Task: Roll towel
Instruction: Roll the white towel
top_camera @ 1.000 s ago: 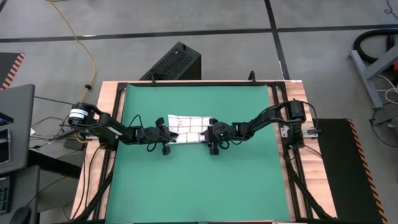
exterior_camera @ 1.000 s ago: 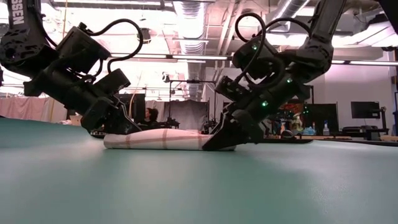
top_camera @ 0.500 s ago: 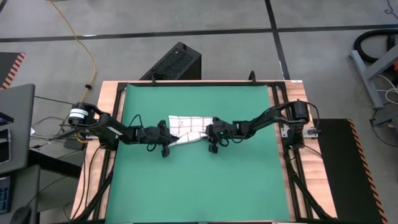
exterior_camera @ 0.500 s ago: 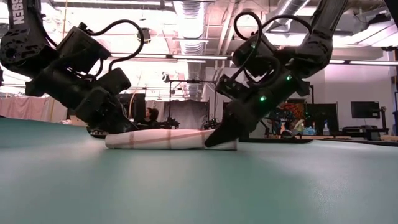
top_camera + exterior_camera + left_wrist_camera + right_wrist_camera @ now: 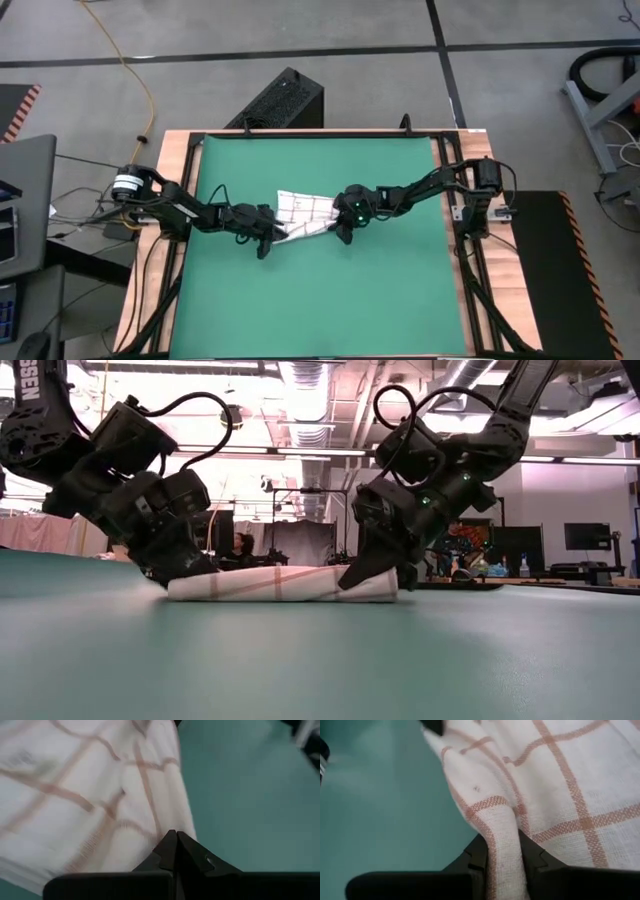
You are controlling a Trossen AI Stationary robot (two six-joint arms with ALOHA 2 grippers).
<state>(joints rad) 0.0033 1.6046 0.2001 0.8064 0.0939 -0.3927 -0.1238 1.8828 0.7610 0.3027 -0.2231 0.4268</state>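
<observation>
On the worktop (image 5: 160, 200), a green mat (image 5: 320, 300) is spread over nearly the whole surface, and the towel (image 5: 300, 212) is seen near the mat's middle, lying between the two arms. In the low view it is already gathered into a low, loose roll (image 5: 280, 584) resting on the mat.

The towel is judged light, limp and thin: it will sag, crease and unwind when let go, and it is likely to drag on the mat rather than slide cleanly. A hold is best taken at the two ends of the rolled edge, where several layers bunch together, so that the layers are pinched as one and kept evenly taut.

The right pincer (image 5: 502, 851) is closed narrowly on a raised fold of cloth, which is seen gripped between its fingers at the roll's right end. The left pincer (image 5: 176, 845) is fully closed at the roll's left end, its tips pressed together against the cloth; whether any fabric is caught between them cannot be told.
</observation>
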